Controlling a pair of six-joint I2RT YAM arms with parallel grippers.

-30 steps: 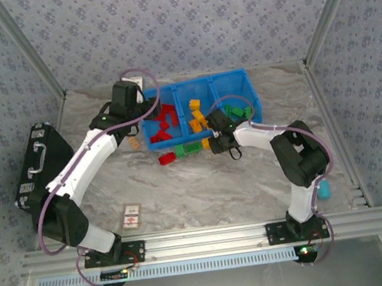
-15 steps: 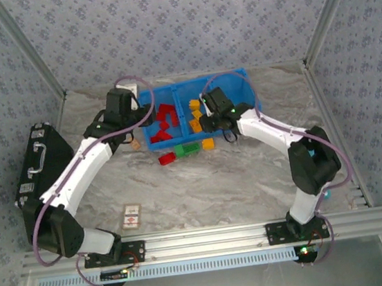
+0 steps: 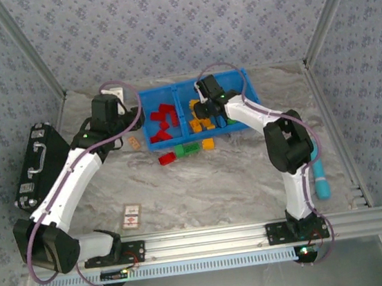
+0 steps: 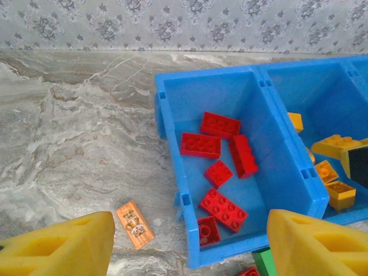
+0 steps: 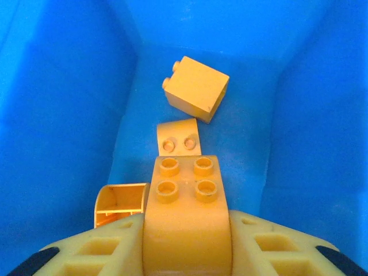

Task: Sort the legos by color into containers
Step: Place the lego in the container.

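Left gripper: fingers spread, empty, above the table off the left wall of the blue bin, which sits at the table's far edge.

Right gripper: pinching an orange-yellow brick high over the middle compartment.

Risk: a high or tilted release may bounce the brick over the divider among the red bricks.

Change: one second earlier the left gripper stood closer to the bin. The right gripper was at the front wall, beside the loose bricks.
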